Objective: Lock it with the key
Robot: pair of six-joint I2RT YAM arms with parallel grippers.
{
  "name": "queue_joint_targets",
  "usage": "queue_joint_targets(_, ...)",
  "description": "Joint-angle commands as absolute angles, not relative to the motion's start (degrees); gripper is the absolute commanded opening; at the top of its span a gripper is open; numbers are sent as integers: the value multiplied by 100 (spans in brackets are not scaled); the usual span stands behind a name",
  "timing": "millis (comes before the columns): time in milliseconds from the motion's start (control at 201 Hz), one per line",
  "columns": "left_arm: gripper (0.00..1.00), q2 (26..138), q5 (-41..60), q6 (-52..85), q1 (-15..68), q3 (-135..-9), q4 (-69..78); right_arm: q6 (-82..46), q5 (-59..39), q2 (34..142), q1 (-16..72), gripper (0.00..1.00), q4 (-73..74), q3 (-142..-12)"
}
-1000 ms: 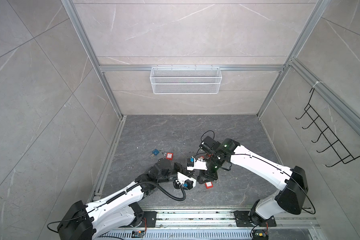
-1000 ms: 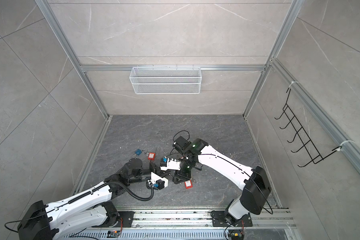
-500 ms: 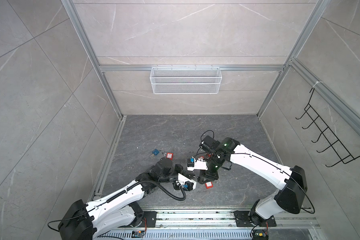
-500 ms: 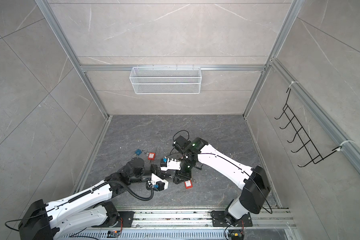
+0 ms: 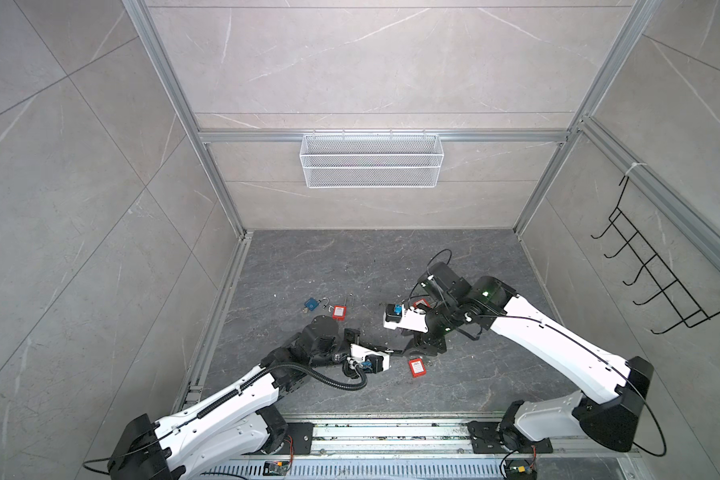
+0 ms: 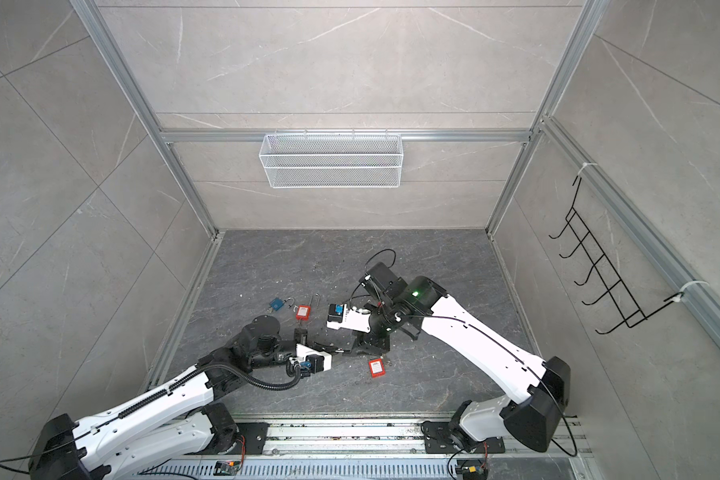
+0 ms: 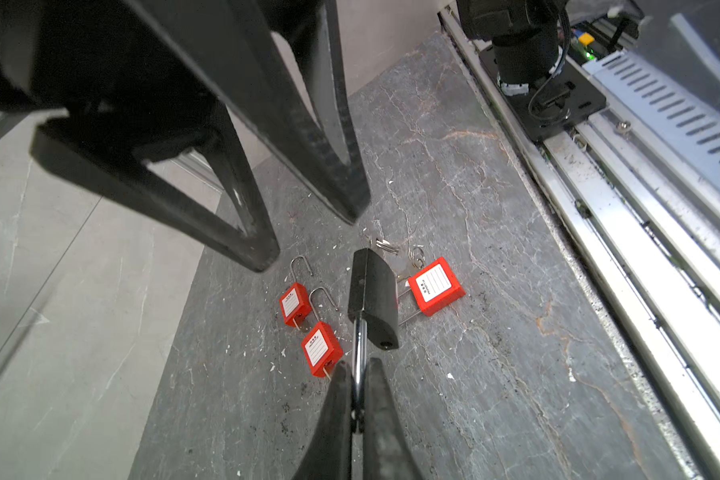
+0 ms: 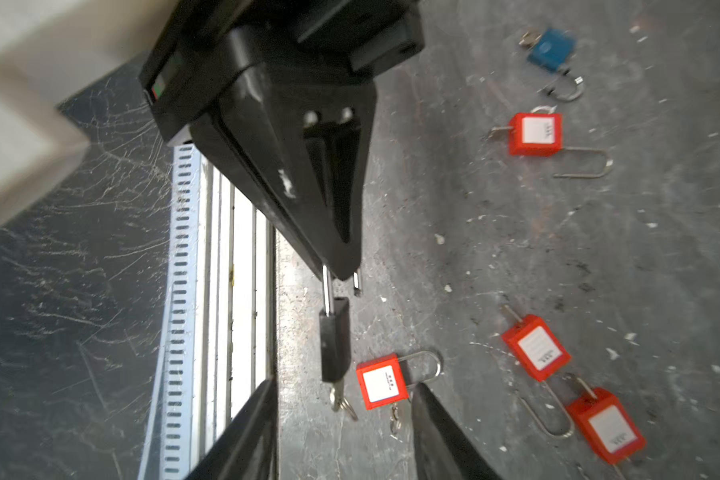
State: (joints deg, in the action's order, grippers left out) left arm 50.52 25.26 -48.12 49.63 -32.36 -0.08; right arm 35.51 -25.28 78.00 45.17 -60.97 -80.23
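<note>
A black padlock [image 7: 373,299] hangs in the air above the floor, its steel shackle [image 7: 358,345] pinched in my left gripper [image 7: 359,370], which is shut on it. In the right wrist view the same black padlock [image 8: 333,345] points its base toward me, with the key [image 8: 338,395] and its ring sticking out of it. My right gripper [image 8: 344,399] is open, and the key lies in the gap between its fingers [image 8: 250,428] without touching either. In both top views the left gripper [image 5: 395,353] and the right gripper [image 5: 422,347] meet nose to nose low over the floor.
Several red padlocks lie on the floor: one [image 5: 417,367] just in front of the grippers, one [image 5: 339,311] farther back beside a blue padlock [image 5: 311,305]. A white wire basket [image 5: 371,160] hangs on the back wall. A metal rail [image 5: 391,432] runs along the front.
My right gripper's jaws have spread wider around the key. The left gripper has closed tighter on the shackle. The left arm stays in nearly the same place, but the right gripper has risen a little.
</note>
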Motion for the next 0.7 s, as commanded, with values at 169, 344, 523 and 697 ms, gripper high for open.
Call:
queue_joint_targets(169,0,4611,2467,-2758,4966,-3636,-378,3292,-2294,7167,4524,50,-5457,-7390)
queue_joint_targets(344,0,4632,2680,-2128,4948,-3668,-489,3295,-2451,6605,4617,49,-4511,-6659)
queue_joint_targets(523,0,4614,2706,-1848,4949,-3652,-422,3479,-2418,6696,4939,47,-4667,-6698)
queue_joint_targets(697,0,4619,2812,-1789,4948,-3682,-448,3439,-2243,6750,5141,46,-4350,-6590)
